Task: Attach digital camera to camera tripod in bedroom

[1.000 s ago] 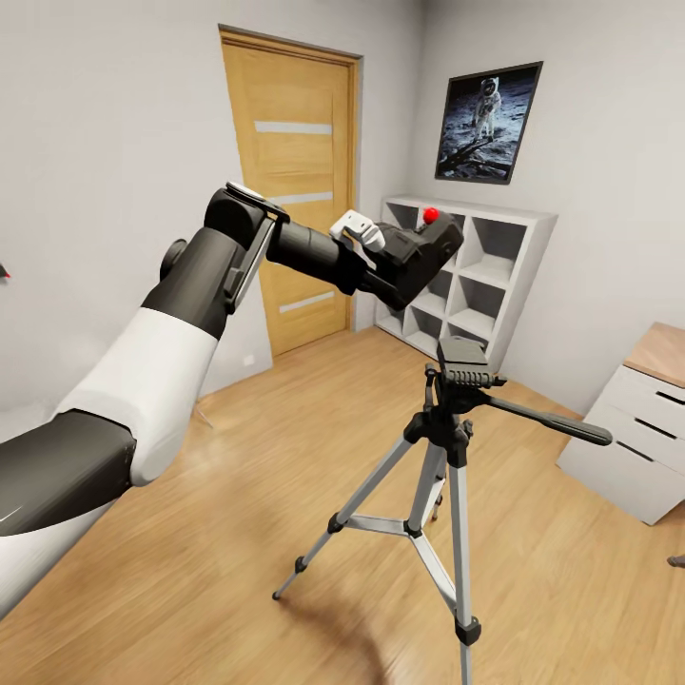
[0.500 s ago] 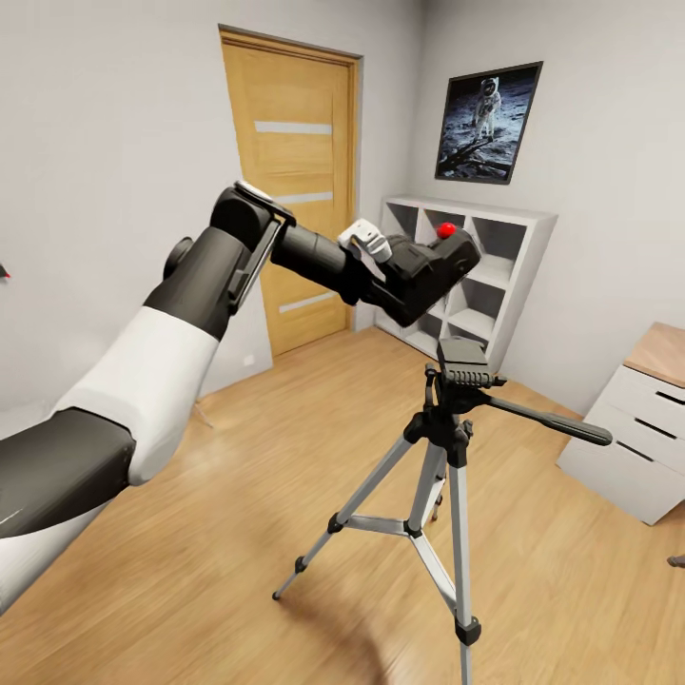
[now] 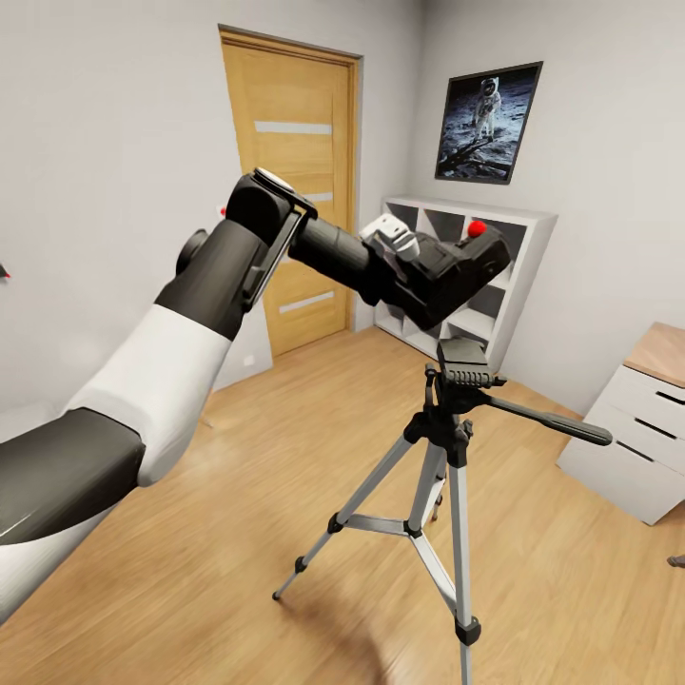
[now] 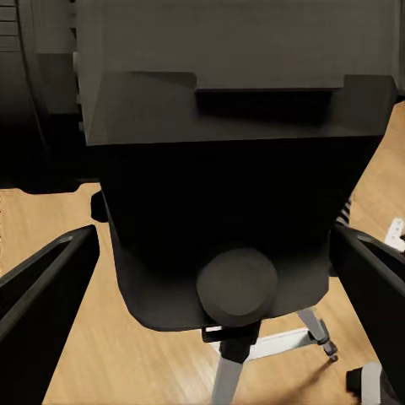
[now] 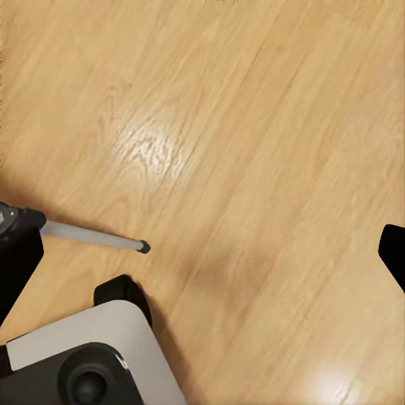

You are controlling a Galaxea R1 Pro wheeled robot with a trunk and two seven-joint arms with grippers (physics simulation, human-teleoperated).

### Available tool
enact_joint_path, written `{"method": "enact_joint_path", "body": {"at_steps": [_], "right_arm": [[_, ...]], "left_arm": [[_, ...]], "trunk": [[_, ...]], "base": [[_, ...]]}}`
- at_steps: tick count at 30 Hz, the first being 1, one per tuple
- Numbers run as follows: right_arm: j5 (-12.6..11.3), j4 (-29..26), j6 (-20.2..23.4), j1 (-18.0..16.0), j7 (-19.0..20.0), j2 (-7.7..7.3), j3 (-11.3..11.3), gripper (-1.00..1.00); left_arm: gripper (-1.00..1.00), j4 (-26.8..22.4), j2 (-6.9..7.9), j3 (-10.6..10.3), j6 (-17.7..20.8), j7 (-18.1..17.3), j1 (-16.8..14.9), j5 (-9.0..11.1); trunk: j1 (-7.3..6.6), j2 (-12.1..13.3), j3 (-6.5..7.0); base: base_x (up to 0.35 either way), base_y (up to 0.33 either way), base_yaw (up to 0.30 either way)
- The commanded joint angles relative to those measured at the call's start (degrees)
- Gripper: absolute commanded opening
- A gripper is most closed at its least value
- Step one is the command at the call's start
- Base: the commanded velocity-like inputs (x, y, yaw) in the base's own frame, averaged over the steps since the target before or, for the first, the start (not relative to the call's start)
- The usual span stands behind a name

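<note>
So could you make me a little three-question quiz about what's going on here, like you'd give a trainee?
1. True or false: the digital camera already sits on the camera tripod.
2. Which gripper holds the digital camera? A) left gripper B) right gripper
3. Fill in: the poster on the wall shows an ____.

Key:
1. False; it is held in the air above the tripod's black head, with a gap showing between them.
2. A; the fingers sit on either side of the body.
3. Astronaut.
</note>
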Motion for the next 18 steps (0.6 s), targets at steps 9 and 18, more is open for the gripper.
{"method": "enact_joint_path", "body": {"at_steps": [9,18], "right_arm": [[-0.5,0.1,-0.3,-0.1,6.3,-0.82,0.0,1.00],[-0.5,-2.1,-0.3,-0.1,10.5,-1.47,0.1,1.00]], "left_arm": [[-1.00,-0.4,-0.04,-2.5,0.7,-0.6,-0.2,-0.6],[-1.00,-0.4,-0.04,-6.5,0.7,-1.9,-0.2,-0.7]], "trunk": [[0.03,-0.1,-0.11],[0.03,-0.1,-0.11]], "base": [[0.000,0.000,0.000],[0.000,0.000,0.000]]}}
